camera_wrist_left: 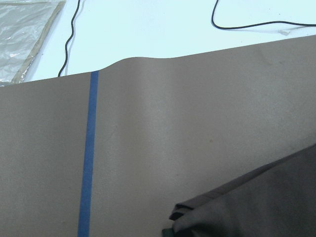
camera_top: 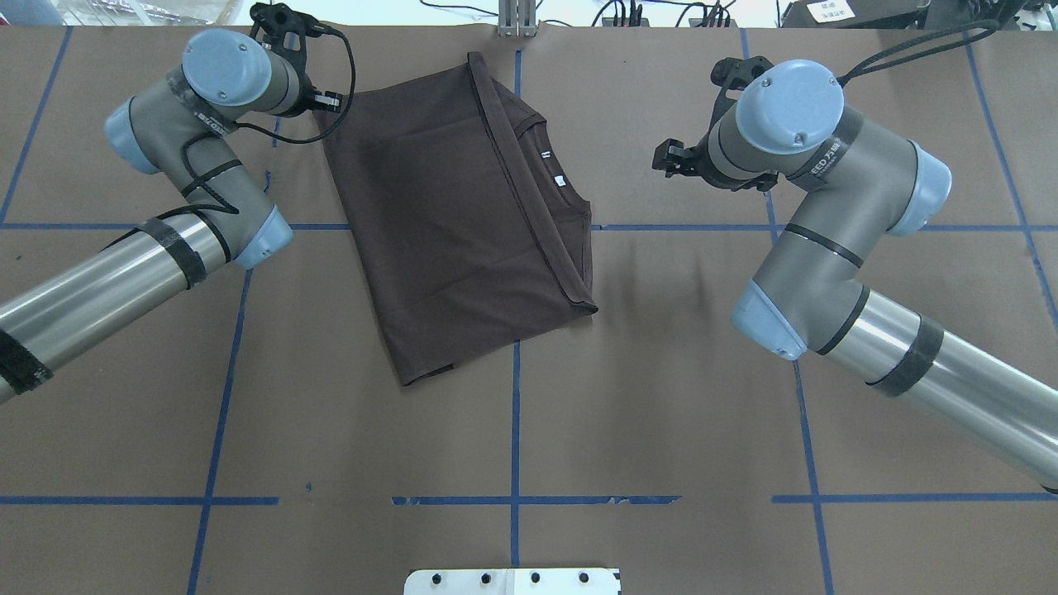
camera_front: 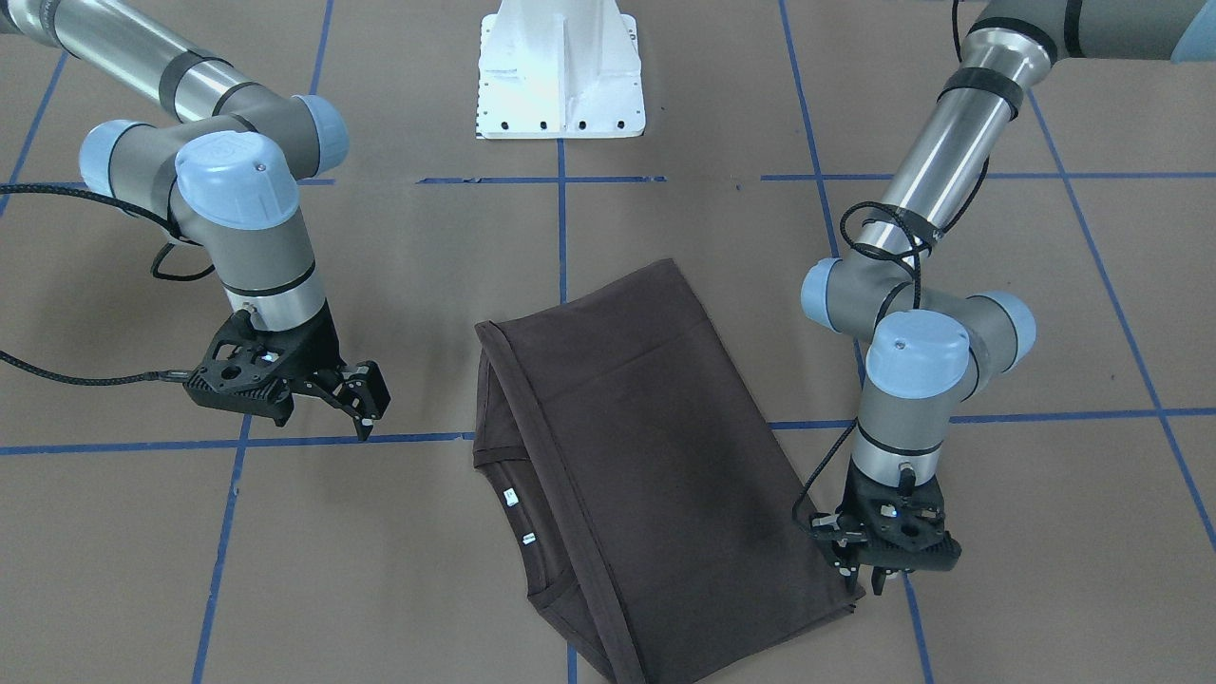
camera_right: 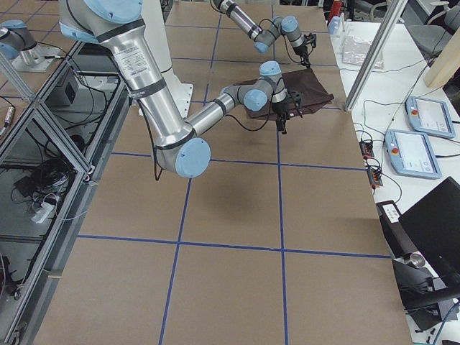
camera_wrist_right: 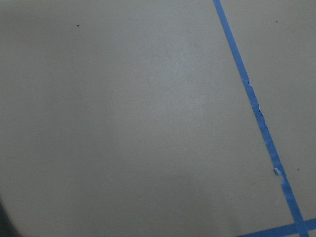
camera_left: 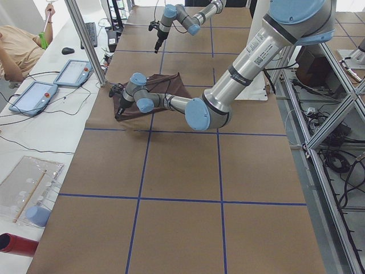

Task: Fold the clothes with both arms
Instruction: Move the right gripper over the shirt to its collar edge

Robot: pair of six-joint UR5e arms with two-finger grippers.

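Exterior front-facing view: the folded brown T-shirt [camera_front: 646,456] lies flat in the middle of the table [camera_front: 1045,532], its collar turned toward the right arm's side. The left gripper [camera_front: 863,575] hangs at the shirt's corner, fingers nearly closed. The right gripper [camera_front: 366,404] hovers beside the shirt, clear of it, fingers apart.

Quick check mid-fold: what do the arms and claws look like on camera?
Both the left arm and right arm are silver tubes with grey joints, light blue caps, black bands and black braided cables. The left claw and right claw are black, two-fingered.
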